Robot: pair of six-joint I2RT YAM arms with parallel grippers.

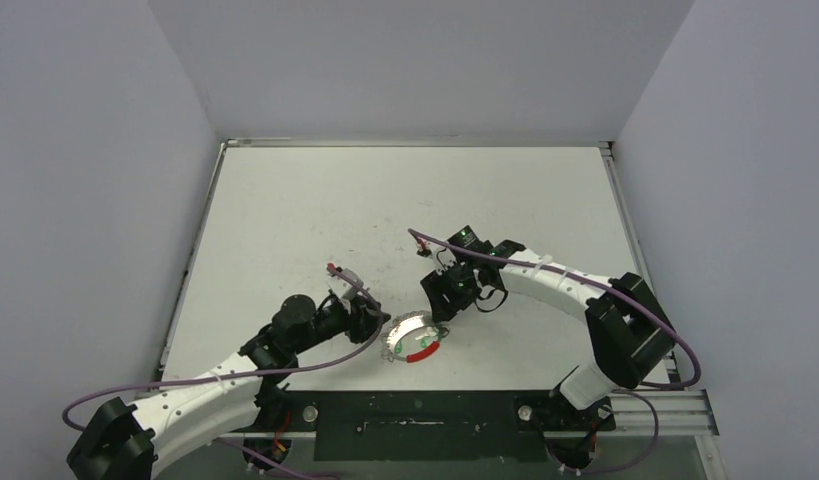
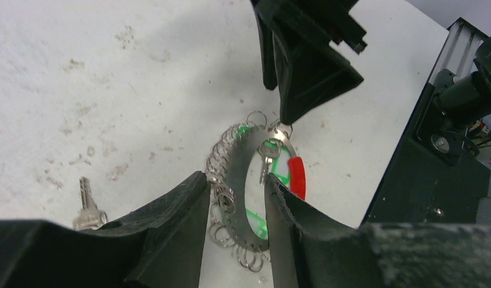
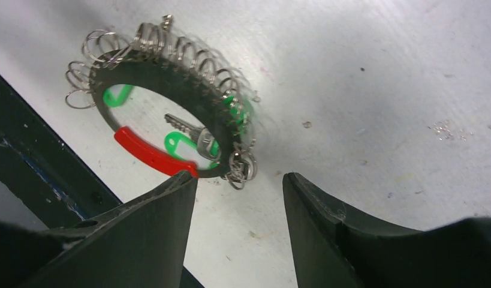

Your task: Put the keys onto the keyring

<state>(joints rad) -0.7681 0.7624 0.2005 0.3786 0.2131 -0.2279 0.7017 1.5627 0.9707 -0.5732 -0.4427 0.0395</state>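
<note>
The keyring lies on the table between the two grippers: a dark band with a red arc and a fringe of silver loops. It also shows in the left wrist view and the right wrist view. A silver key with a green tag hangs inside it; other green tags show on it. A loose silver key lies left of the ring. My left gripper is open, its fingers nearly level above the table. My right gripper is open and empty beside the ring.
The right gripper's black fingers reach down to the ring's far end in the left wrist view. The black base rail runs along the table's near edge, close to the ring. Grey walls enclose the white table.
</note>
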